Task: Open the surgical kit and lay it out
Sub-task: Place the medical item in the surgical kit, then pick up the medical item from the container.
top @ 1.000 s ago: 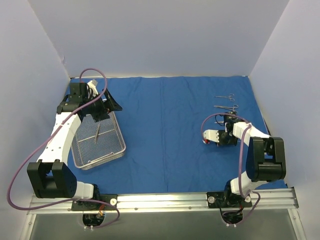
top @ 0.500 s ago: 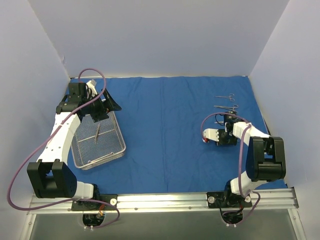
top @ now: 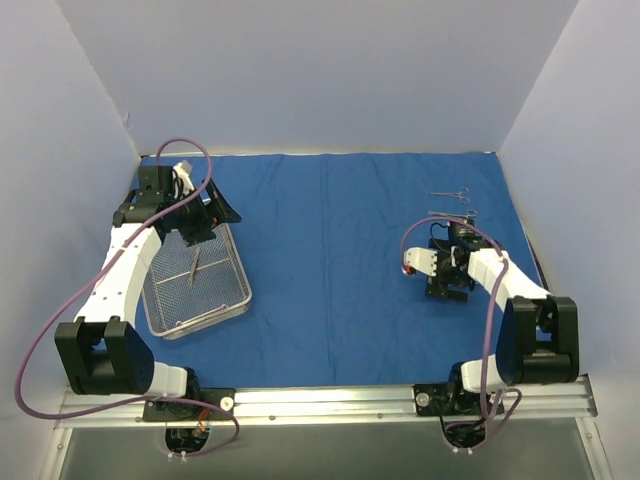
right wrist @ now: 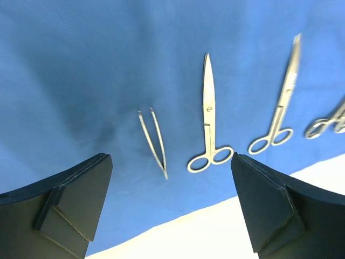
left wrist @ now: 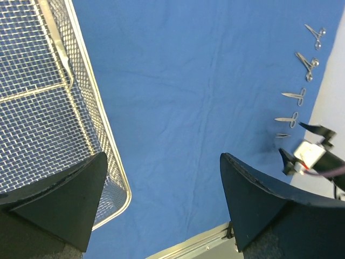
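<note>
The right arm's (top: 522,300) elbow has dropped toward the near edge, and the right tool (top: 441,274) has shifted slightly.

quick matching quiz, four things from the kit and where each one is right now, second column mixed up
Things:
1 wire-mesh tray
2 tweezers
3 blue cloth
4 single instrument

Places:
a lying inside the tray
b spread flat under everything else
c on the left side, by the left gripper
d below the open right gripper, beside the scissors

Pairs: 1-c, 2-d, 3-b, 4-a
</note>
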`<state>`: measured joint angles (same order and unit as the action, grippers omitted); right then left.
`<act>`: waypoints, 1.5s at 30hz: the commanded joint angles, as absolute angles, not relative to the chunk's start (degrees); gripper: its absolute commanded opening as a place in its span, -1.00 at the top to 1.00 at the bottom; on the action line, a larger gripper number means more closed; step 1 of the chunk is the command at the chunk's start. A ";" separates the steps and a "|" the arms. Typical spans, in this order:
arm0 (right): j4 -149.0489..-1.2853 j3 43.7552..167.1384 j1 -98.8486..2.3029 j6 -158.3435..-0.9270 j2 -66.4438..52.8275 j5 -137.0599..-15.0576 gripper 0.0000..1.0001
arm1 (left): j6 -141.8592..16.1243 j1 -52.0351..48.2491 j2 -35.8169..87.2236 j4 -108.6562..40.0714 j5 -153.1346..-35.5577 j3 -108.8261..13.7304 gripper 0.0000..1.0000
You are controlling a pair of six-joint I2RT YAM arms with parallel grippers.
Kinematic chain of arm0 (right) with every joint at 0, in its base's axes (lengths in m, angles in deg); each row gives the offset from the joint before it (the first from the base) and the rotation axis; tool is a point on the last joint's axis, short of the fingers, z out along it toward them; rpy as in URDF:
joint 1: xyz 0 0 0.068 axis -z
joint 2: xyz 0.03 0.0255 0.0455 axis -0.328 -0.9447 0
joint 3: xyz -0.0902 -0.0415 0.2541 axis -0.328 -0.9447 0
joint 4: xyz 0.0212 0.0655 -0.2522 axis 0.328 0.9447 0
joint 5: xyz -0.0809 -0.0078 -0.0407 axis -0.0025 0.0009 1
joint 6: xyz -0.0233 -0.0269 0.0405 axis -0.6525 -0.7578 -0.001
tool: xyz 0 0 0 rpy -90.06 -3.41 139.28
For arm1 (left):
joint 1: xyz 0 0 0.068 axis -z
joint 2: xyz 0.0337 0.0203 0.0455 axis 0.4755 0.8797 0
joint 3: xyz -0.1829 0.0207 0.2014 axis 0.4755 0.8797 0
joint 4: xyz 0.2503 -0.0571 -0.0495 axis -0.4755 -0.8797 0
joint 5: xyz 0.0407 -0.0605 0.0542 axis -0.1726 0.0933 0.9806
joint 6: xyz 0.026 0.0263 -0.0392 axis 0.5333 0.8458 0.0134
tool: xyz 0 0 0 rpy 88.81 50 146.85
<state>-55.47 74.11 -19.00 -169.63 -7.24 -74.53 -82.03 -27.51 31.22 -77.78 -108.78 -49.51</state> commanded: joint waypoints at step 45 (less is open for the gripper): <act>-48.87 130.27 -33.56 -72.03 -20.47 -97.60 -0.83 | -67.28 -33.93 68.06 -100.47 -81.60 -69.41 -0.28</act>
